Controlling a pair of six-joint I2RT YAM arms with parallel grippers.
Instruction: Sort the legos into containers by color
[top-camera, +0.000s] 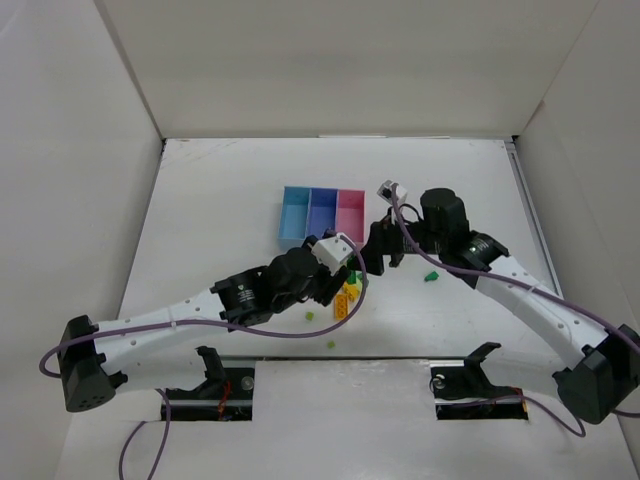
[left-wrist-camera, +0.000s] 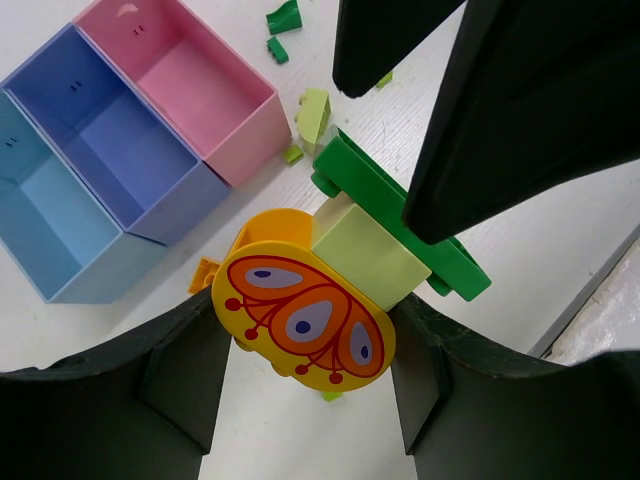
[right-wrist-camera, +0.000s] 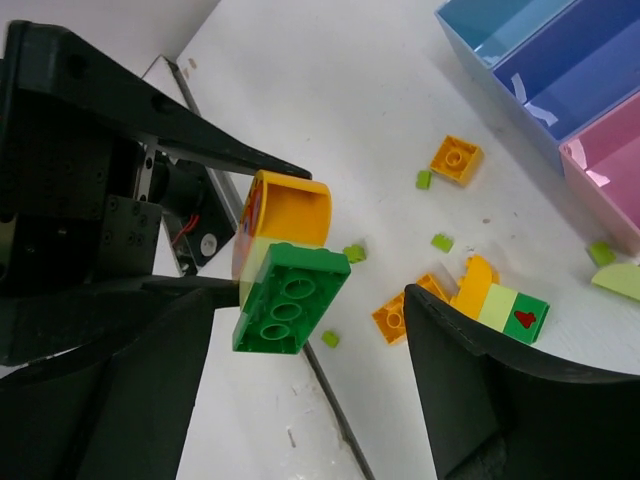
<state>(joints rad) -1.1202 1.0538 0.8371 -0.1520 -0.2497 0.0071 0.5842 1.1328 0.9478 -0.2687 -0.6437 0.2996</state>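
- Just off the pink end of the containers, on the arms' side, we see the left pincer clamped on a stack of three legos held above the surface. The stack is a round yellow piece, a lime brick and a dark green brick at the far end.
- The right pincer faces it with jaws apart, one on each side of the dark green brick. We cannot tell whether either touches it.
- That brick's long axis runs along the gap between the jaws. We judge a squeeze would land across its short sides, letting the right arm pull it free.
- The left arm stretches low and diagonally toward the containers. The right arm bends at the elbow, wrist turned inward.
- Loose legos lie scattered on the surface near the containers' pink end.
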